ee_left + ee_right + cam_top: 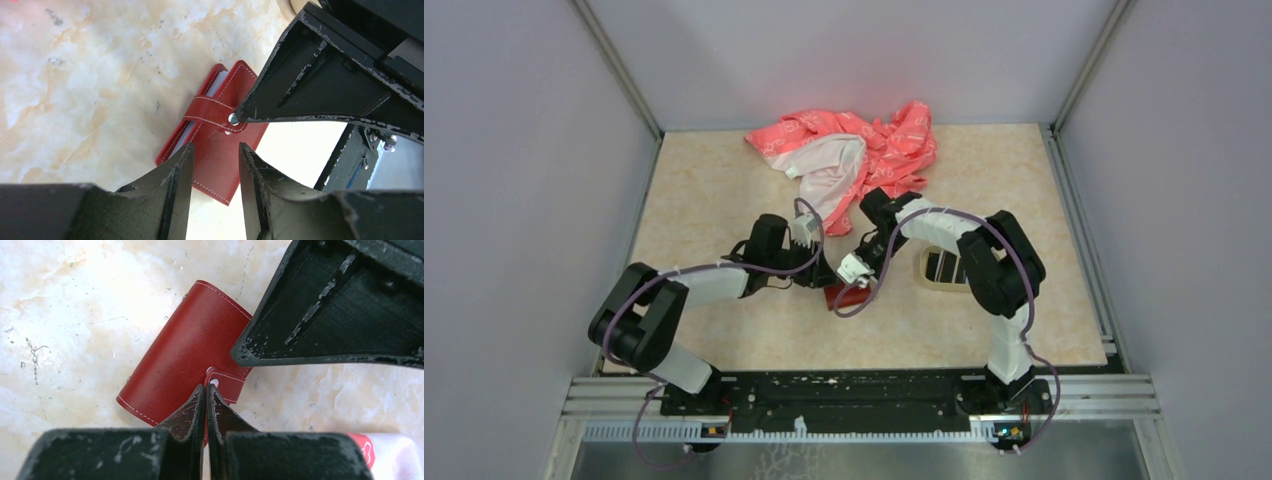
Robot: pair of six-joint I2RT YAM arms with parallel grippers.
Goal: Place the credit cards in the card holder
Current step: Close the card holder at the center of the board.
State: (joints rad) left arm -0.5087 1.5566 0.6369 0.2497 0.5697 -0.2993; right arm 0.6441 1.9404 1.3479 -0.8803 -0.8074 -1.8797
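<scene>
The card holder (185, 350) lay folded on the marbled table (714, 190) between the two arms, no brand legible on its red cover. The left gripper (216, 147) hung released just above it, jaws apart and grasping nothing; the right gripper (206, 389) was clenched, its tips at the strap's snap, a pinch on the strap not discernible. The credit cards (946, 266) sat in the beige tray (927, 283) to the right; the pink cloth (894, 150) bore white marks too small to read.
</scene>
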